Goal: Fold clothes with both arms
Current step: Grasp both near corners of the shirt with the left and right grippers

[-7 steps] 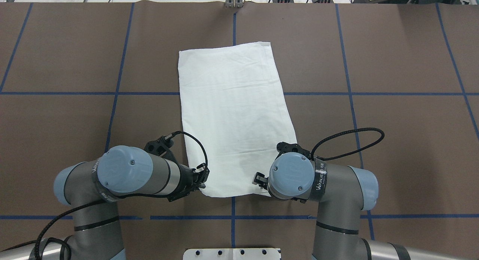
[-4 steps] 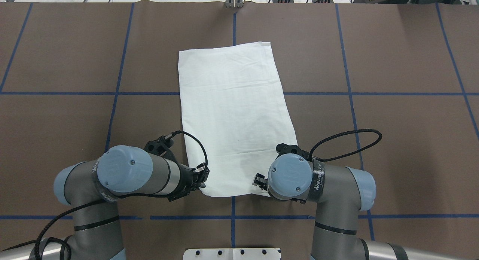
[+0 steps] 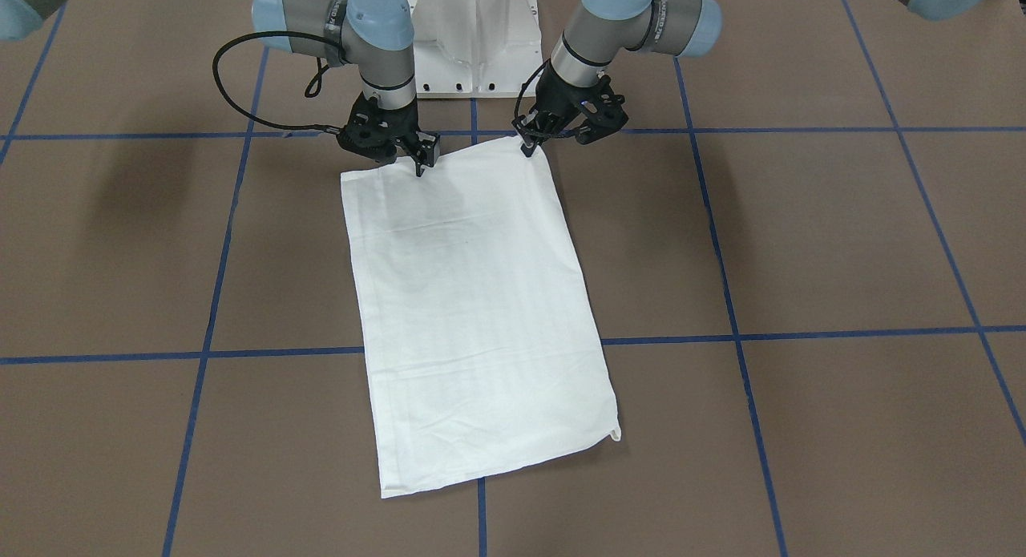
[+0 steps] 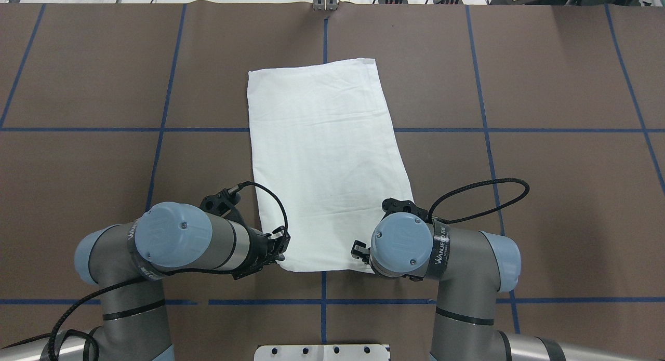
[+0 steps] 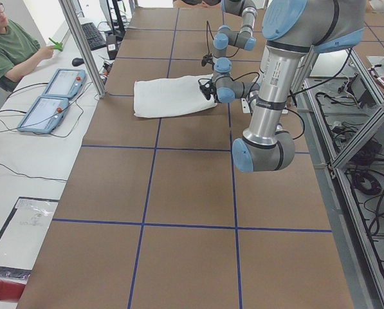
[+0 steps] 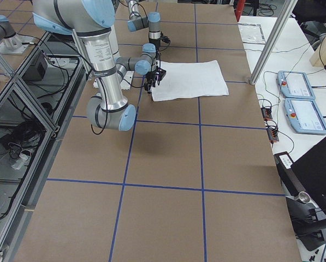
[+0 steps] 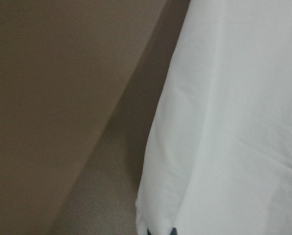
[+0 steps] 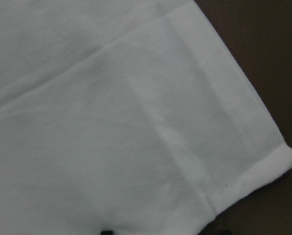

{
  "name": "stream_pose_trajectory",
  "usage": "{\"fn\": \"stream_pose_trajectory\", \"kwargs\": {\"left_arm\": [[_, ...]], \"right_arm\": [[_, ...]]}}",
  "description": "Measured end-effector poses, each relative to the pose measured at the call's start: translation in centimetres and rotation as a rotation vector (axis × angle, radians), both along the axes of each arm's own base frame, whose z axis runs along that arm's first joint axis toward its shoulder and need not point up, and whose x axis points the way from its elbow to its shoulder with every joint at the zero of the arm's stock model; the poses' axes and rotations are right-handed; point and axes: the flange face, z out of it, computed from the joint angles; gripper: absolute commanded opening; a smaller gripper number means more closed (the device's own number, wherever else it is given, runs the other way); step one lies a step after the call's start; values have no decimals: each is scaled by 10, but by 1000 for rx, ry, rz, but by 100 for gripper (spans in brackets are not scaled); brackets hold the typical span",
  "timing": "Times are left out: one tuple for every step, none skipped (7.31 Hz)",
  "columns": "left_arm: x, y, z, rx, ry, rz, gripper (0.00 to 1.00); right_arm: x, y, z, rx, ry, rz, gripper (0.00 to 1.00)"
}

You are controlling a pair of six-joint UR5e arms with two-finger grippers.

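Overhead from behind, front view facing back, two end views, wrist cameras close on shared cloth [image 8: 111, 122]

This is a robot lab, a room where people test machines. The left arm [image 4: 176, 241] and the right arm [image 4: 410, 244] of a grey robot stand at a big brown table [image 5: 179, 187] marked with blue lines [image 5: 146, 223], with a metal frame [image 6: 21, 83] and loose cables [image 5: 372, 187] beside it. A person [image 5: 11, 48] sits at a white desk [image 5: 24, 161] with two control pads [image 5: 64, 82] that have red buttons.
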Motion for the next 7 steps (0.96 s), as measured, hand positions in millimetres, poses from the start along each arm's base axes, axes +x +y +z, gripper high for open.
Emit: {"fn": "stream_pose_trajectory", "kwargs": {"left_arm": [[0, 0, 1, 0, -1, -1, 0], [0, 0, 1, 0, -2, -1, 0], [0, -1, 1, 0, -3, -2, 0], [0, -1, 1, 0, -3, -3, 0], [0, -1, 1, 1, -3, -4, 0], [0, -1, 2, 1, -4, -4, 0], [1, -1, 2, 1, -4, -4, 0]], "right_arm": [[0, 0, 0, 0, 0, 0, 18], [0, 0, -1, 1, -2, -1, 11], [-1, 1, -2, 0, -3, -2, 7], [-1, 1, -3, 0, -5, -2, 2], [-1, 1, -5, 1, -8, -2, 0], [-1, 0, -7, 1, -11, -1, 0], [-1, -1, -10, 3, -16, 1, 0]]}}
